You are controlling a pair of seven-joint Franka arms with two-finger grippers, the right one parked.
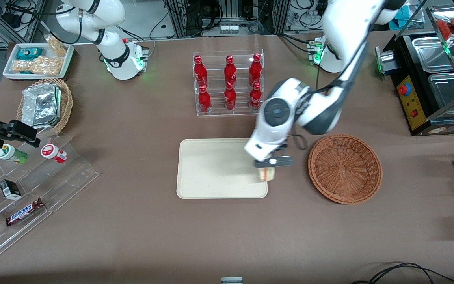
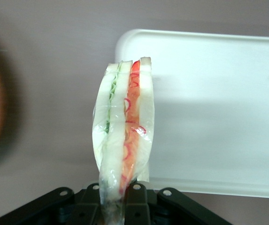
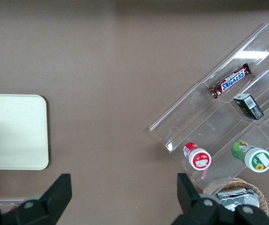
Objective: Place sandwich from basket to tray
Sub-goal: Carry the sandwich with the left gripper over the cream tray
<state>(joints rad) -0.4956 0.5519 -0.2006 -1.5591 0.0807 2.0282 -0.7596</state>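
The gripper point(image 1: 269, 165) pinches the sandwich point(image 1: 265, 174) above the tray's point(image 1: 211, 169) edge nearest the empty basket point(image 1: 345, 169), so the carry is nearly done; next it likely needs lowering and release.

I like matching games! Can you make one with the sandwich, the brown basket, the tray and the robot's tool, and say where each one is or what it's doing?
1. triangular white-bread sandwich
2. round reddish-brown wicker basket
3. flat cream rectangular tray
4. left arm's tool

a. empty, toward the working arm's end
b. shut on the sandwich, above the tray's edge
c. lying in front of the red bottles
d. held over the tray's edge

Pairs: 1-d, 2-a, 3-c, 4-b
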